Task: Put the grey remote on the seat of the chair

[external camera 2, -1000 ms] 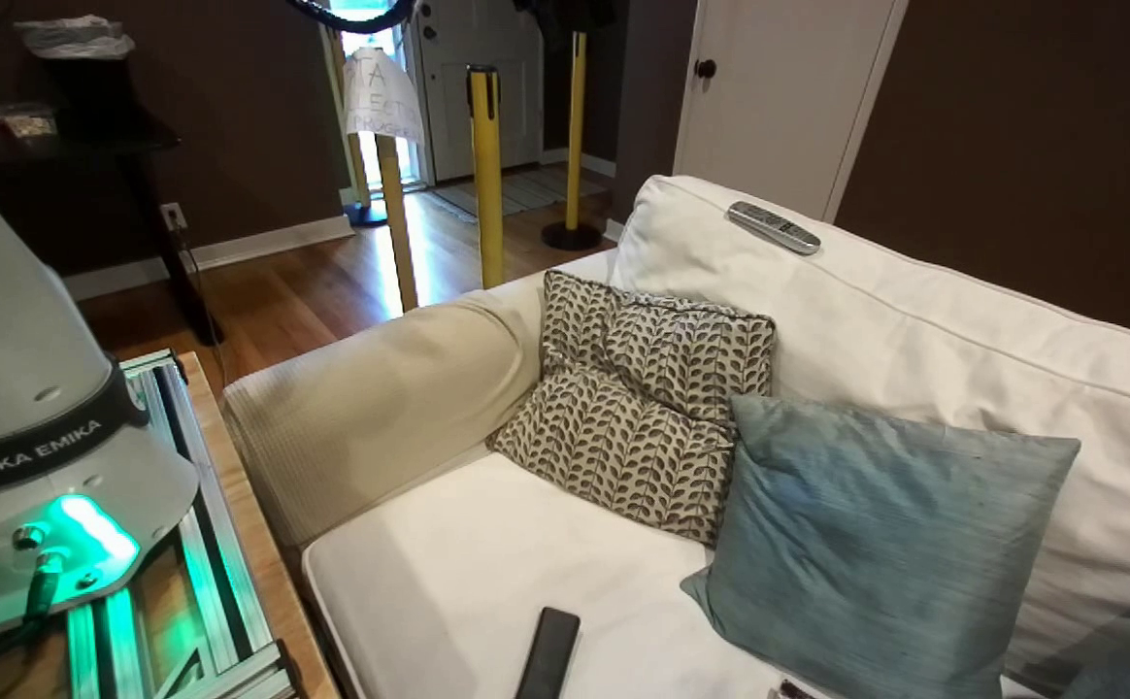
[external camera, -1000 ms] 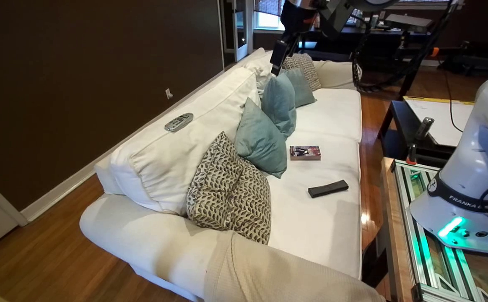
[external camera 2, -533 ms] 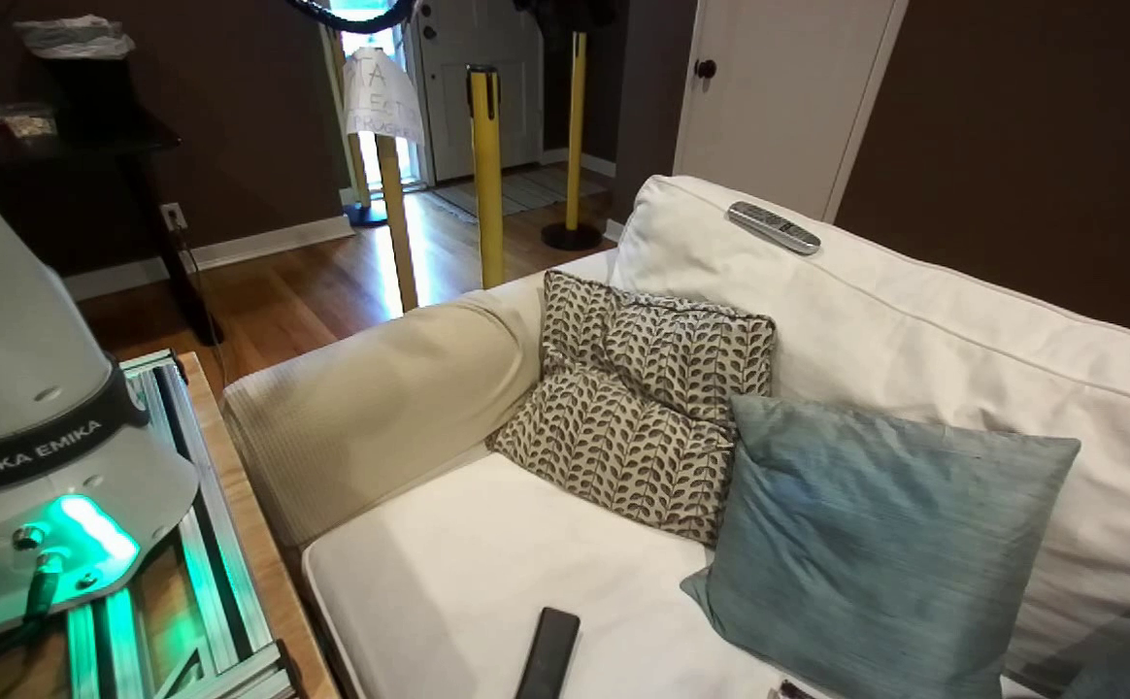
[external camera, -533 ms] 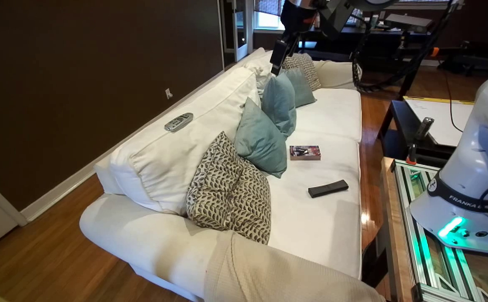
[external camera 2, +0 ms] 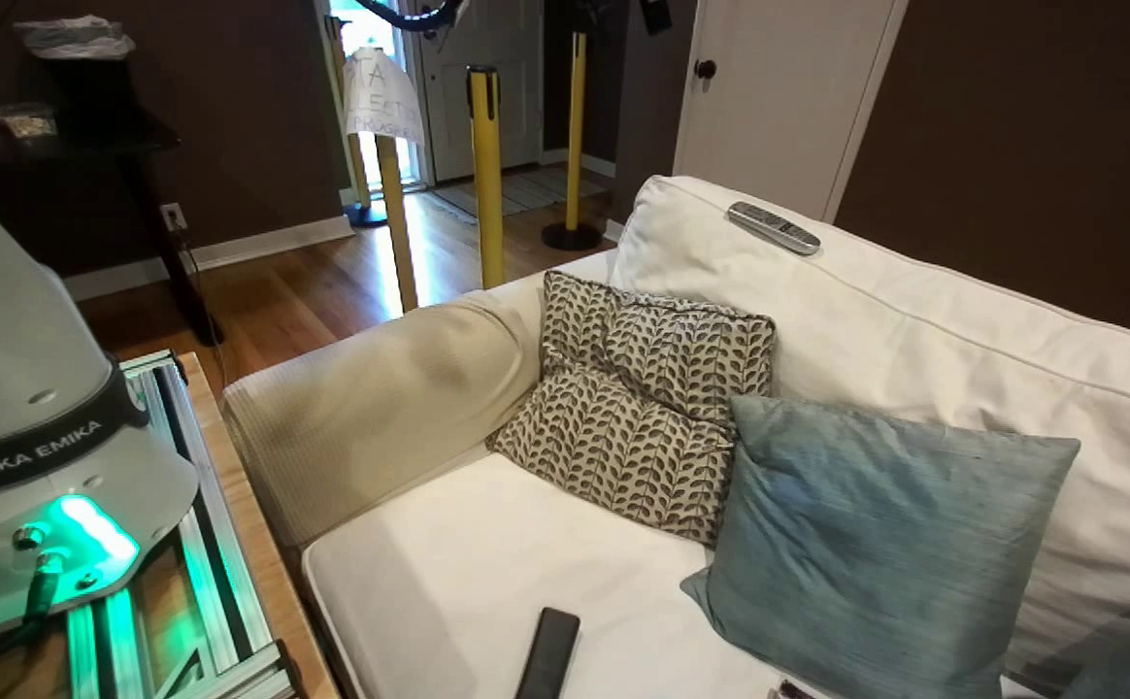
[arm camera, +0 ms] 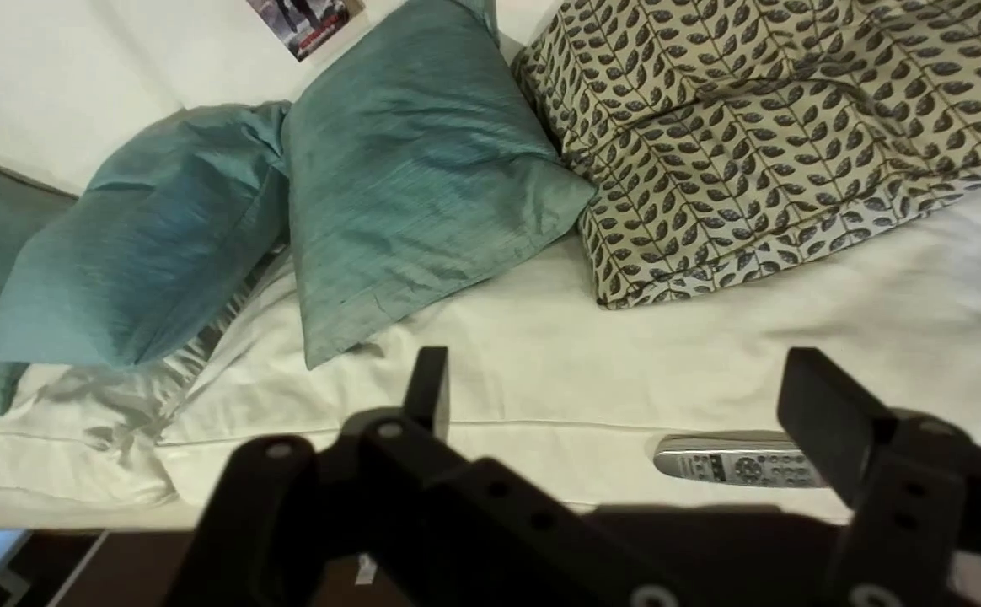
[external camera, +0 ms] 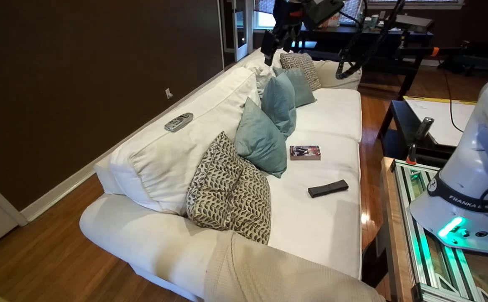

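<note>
The grey remote (external camera: pixel 179 122) lies on top of the backrest of the white sofa (external camera: pixel 307 222); in the exterior view (external camera 2: pixel 774 227) it also rests there. My gripper (external camera: pixel 276 53) is in the air above the sofa's far part, away from the remote. In the wrist view the gripper (arm camera: pixel 617 384) is open with nothing between its fingers. There the grey remote (arm camera: pixel 735 464) shows below and beyond the jaws, its right end hidden behind the right finger. The sofa's seat (external camera 2: pixel 448 563) shows in both exterior views.
A black remote (external camera: pixel 328 188) and a small reddish booklet (external camera: pixel 305 152) lie on the seat. A leaf-patterned pillow (external camera 2: pixel 643 408) and teal pillows (external camera: pixel 261 138) lean against the backrest. The robot's base (external camera: pixel 462 209) stands on a framed table beside the sofa.
My gripper and arm have moved a little, at about the same height, during the last half second. The remote and the other things have not moved.
</note>
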Robot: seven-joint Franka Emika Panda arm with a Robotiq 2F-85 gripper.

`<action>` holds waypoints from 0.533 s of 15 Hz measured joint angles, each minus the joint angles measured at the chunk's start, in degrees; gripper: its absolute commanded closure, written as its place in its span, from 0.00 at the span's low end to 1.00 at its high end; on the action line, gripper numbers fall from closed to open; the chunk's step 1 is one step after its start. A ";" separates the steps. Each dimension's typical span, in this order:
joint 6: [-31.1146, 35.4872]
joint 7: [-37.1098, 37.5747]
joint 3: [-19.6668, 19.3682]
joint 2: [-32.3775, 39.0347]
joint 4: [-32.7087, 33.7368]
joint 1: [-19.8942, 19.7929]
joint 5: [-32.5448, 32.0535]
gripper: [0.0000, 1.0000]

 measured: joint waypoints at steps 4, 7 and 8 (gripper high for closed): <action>-2.98 3.51 -1.67 6.82 7.48 -0.70 1.93 0.00; -4.98 5.93 -2.39 11.34 12.63 -0.61 3.33 0.00; -5.54 6.62 -2.54 12.74 14.22 -0.56 3.62 0.00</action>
